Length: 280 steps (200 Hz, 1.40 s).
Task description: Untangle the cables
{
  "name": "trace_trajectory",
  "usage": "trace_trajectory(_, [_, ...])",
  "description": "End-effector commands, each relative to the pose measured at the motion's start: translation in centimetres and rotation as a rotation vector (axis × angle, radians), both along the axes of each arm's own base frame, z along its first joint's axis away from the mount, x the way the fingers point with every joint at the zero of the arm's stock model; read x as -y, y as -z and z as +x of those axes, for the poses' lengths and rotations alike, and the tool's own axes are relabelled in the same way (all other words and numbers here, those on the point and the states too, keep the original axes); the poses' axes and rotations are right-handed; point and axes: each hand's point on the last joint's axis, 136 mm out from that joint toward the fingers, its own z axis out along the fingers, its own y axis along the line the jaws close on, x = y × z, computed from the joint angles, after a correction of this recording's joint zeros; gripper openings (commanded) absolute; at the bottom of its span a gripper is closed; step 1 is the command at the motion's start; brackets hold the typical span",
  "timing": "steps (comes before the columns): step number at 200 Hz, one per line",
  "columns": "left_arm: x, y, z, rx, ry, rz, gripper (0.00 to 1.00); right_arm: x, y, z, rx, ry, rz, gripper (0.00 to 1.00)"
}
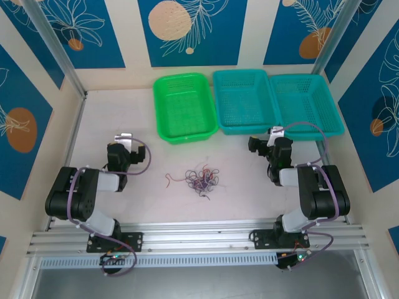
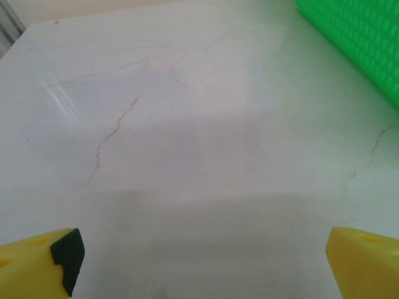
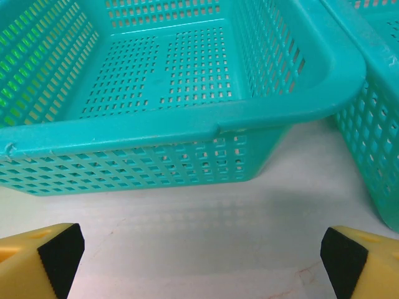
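Nothing started yet, I'd say. Left claw [image 2: 199,258] is spread wide and empty, w/ bare table ahead and the green basket [image 2: 355,43] to its front-right. Right claw [image 3: 199,255] is likewise wide open, holding nothing, w/ a teal basket [image 3: 187,124] just ahead. Cables [image 1: 201,179] lie knotted btwn the claws, back toward the bases, prob. put mid-table so either arm can reach them.

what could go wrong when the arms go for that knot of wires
The cables sit in one tight clump, so pulling one wire may drag the rest along. The right gripper is open close to the middle basket and could knock it when swinging toward the clump.
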Motion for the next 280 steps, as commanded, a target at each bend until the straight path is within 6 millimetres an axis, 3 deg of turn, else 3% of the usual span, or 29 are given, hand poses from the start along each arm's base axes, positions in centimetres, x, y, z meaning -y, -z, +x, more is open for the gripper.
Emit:
trace_trajectory(1, [0.1,-1.5,0.6,0.054,0.012,-0.014,1.00,0.2,-0.5,0.2,0.030,0.004,-0.018,0.99])
trace_trajectory(30, [0.1,-1.4,0.8,0.039,0.025,-0.031,1.00,0.2,-0.5,0.2,0.028,0.004,-0.017,0.99])
trace_trajectory(42, [1.5,-1.2,0.9,0.024,0.113,-0.042,1.00,0.2,-0.5,0.2,0.029,0.004,-0.018,0.99])
trace_trajectory(120, [1.1,-1.3,0.7,0.038,0.092,-0.040,1.00,0.4,-0.6,0.1,0.035,0.010,-0.009,0.99])
trace_trajectory(155, [0.4,-2.5,0.0,0.092,0.052,-0.040,1.00,1.8,-3.7,-1.7,0.040,0.097,0.035,0.99])
trace_trajectory(183, [-1.7,-5.5,-1.9,0.103,-0.086,-0.059,1.00,1.4,-6.6,-5.5,0.010,0.154,0.162,0.99])
trace_trajectory(212, [-1.6,-9.4,-3.7,0.098,-0.123,-0.175,1.00,-3.0,-11.6,-9.1,0.042,-0.072,0.276,0.99])
trace_trajectory(239, [1.0,-12.3,-5.6,0.061,-0.077,-0.470,1.00,-10.2,-15.4,-12.2,-0.042,-0.418,0.349,1.00])
trace_trajectory(262, [4.2,-12.2,-7.5,-0.088,-0.023,-0.721,0.93,-17.2,-16.5,-15.2,-0.169,-0.710,0.319,0.99])
trace_trajectory(280, [6.9,-10.7,-9.4,-0.258,0.024,-0.881,0.80,-22.3,-15.6,-17.0,-0.285,-0.862,0.269,0.99])
